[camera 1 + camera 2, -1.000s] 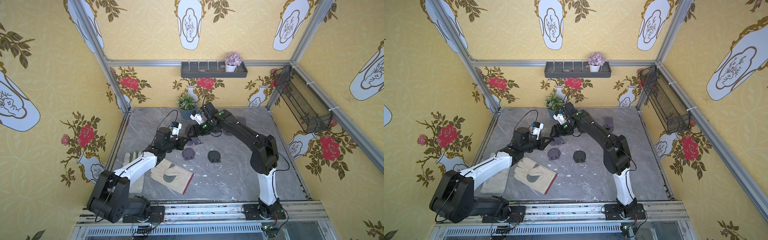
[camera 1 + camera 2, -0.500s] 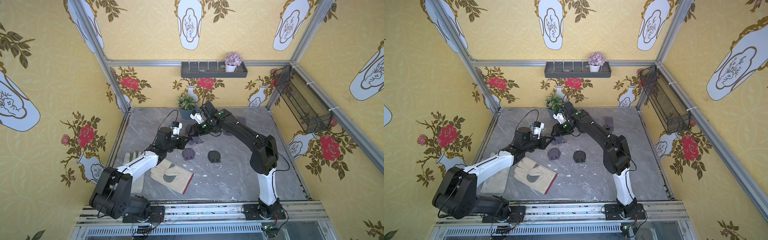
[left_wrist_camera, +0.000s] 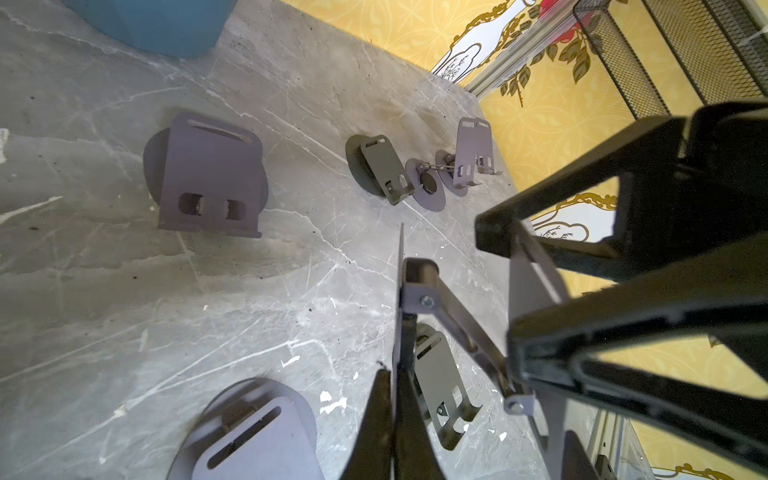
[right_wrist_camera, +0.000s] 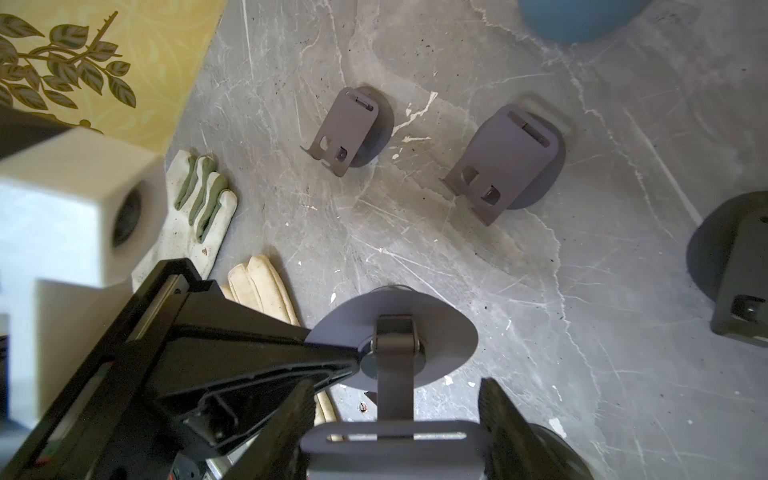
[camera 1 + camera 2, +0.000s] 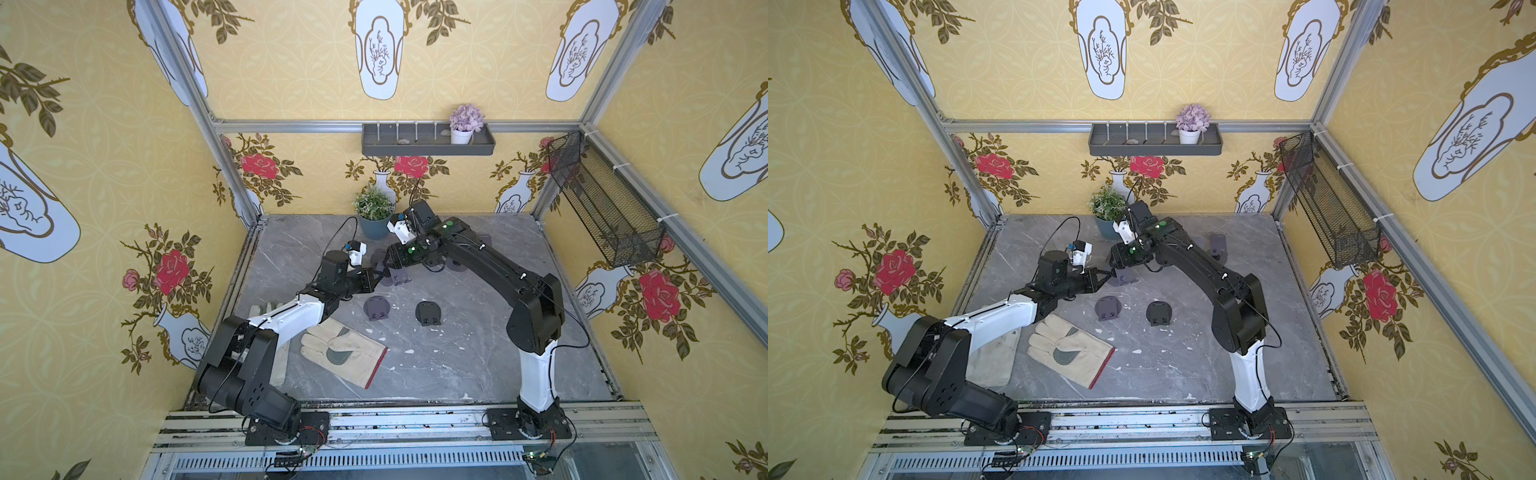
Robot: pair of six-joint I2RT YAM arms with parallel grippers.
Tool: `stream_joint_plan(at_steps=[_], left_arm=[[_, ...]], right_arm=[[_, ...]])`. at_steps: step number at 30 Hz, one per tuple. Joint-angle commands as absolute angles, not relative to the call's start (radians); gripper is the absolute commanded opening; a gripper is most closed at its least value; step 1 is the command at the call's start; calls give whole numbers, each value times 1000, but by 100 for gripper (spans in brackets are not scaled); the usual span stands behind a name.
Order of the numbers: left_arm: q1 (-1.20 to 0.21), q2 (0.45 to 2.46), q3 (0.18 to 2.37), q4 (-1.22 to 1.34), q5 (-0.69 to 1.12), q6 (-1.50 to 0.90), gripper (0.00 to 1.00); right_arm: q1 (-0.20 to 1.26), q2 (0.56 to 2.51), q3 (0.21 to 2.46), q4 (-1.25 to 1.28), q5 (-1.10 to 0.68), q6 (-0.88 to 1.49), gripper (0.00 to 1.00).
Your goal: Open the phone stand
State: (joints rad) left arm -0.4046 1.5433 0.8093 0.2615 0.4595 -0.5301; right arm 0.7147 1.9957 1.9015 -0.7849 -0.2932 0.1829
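Grey marble tabletop (image 5: 457,365), yellow rose wallpaper all round. Both arms meet at the phone stand (image 5: 400,277), toward the back of the table and just in front of the potted plant (image 5: 374,212). Left gripper (image 3: 392,376) is pinched tight on the edge of the stand's round base (image 4: 440,332). Right gripper (image 4: 397,384) has its fingers clamped on either side of the cradle plate (image 4: 395,442). Stand's hinged partway apart. Several other stands (image 5: 376,308) lie nearby.
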Motion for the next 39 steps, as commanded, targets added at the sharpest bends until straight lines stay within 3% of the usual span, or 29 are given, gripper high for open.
stream_joint_plan(at_steps=[1,23,25,26,27,39], left_arm=[[-383,1575,801,75,308,-564,0],[-356,1576,812,133,380,-562,0],[-356,1573,813,137,389,-557,0],[-356,1571,811,143,393,-557,0],[-355,1568,809,147,399,-555,0],[-356,1559,800,186,444,-559,0]], right_arm=[[712,1948,1892,-760,-239,195,42],[735,1943,1841,-738,-247,215,42],[735,1958,1854,-743,-268,210,52],[735,1964,1859,-746,-282,210,69],[735,1973,1865,-747,-293,211,95],[726,2006,1842,-699,-360,230,98]])
